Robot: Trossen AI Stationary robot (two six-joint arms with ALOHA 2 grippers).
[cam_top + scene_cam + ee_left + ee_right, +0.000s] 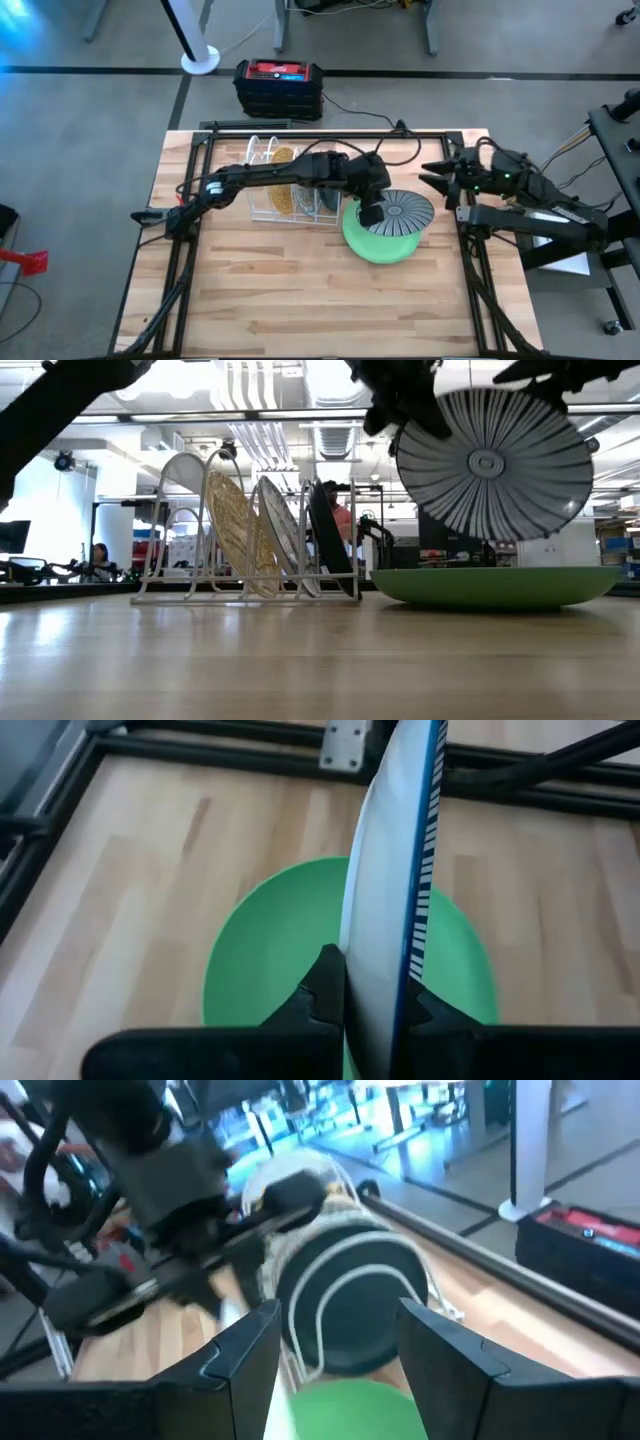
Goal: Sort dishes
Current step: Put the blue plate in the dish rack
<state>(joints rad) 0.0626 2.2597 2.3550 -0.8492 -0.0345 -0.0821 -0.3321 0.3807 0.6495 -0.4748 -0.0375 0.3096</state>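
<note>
Left claw [372, 1005] clamps the striped plate [492, 465] tilted on edge above the green plate [497, 585]; right claw [335, 1355] apart.

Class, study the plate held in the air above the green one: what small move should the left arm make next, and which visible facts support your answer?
Probably carry the white plate with blue pattern toward the white wire rack. The left gripper pinches its rim, holding it clear above the green plate lying flat on the table. The right gripper is open and apart, holding nothing. The rack's left end looks free.
</note>
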